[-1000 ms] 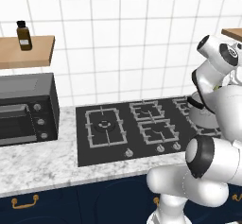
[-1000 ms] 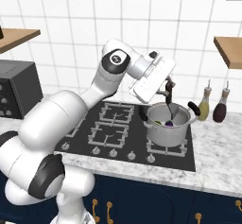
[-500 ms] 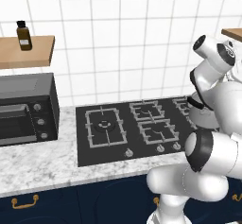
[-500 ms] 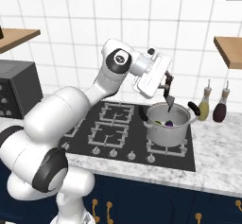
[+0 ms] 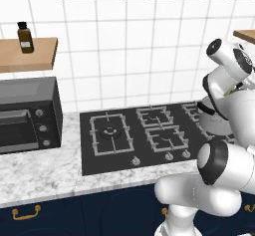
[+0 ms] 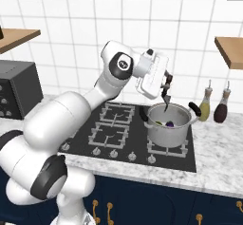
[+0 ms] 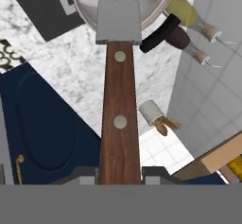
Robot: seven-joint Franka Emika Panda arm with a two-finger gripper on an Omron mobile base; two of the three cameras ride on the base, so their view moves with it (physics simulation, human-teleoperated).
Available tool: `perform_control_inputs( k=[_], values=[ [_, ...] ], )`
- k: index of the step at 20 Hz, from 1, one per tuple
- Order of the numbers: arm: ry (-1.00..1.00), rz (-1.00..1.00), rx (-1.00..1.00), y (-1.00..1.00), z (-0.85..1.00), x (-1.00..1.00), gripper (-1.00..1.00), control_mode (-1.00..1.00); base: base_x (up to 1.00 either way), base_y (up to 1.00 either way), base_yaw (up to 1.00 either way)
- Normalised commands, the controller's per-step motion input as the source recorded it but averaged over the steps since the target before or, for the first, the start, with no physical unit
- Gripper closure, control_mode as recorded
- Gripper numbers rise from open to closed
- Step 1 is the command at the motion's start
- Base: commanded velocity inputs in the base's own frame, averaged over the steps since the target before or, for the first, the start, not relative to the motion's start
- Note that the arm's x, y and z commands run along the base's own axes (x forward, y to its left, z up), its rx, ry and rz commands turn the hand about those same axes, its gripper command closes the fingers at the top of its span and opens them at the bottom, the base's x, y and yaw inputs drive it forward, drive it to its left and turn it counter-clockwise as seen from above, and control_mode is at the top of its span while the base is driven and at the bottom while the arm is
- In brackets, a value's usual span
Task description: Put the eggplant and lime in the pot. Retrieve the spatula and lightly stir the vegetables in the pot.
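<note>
On the right front burner of the black stove (image 6: pixel 128 131), a shiny metal pot (image 6: pixel 169 124) stands with its dark handle pointing right. All places here are given from this pot. Inside it lie a purple eggplant (image 6: pixel 169 123) and a green lime (image 6: pixel 158 122), side by side near the middle. Just above the pot's rim, the gripper (image 6: pixel 164 95) hangs tilted, its jaws clamped on the brown wooden handle of a spatula (image 7: pixel 119 100). The spatula's grey metal blade points down toward the pot's opening; in the hand view the blade overlaps the pot's near rim, with the eggplant showing beyond it. Whether the blade touches the vegetables cannot be told.

Just right of the pot, against the white tiled wall, stand two bottles on the marble bench (image 6: pixel 216 148): a yellow-green one (image 6: pixel 205 105) nearer the pot and a dark brown one (image 6: pixel 221 107) beside it. Above them, higher on the wall, is a wooden shelf (image 6: pixel 231 51).

Well left of the pot, past the stove, a dark microwave (image 5: pixel 27 113) sits on the bench. Above the microwave another wooden shelf (image 5: pixel 30 55) carries a small brown bottle (image 5: pixel 25 37). Below the bench run navy cabinet doors (image 5: pixel 74 210) with brass handles. In the left base view the pot is mostly hidden behind the arm.
</note>
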Motion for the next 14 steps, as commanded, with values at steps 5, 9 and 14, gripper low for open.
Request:
perform_control_inputs(
  k=[5,9,14],
  values=[
    [0.07,0.11,0.00,0.00,-0.16,0.02,1.00,-1.00,0.00,0.00,0.00],
    [0.06,0.06,0.00,0.00,-0.20,0.20,1.00,-1.00,0.00,0.00,0.00],
    [0.03,0.06,0.00,0.00,-0.17,0.26,1.00,-1.00,0.00,0.00,0.00]
  ],
)
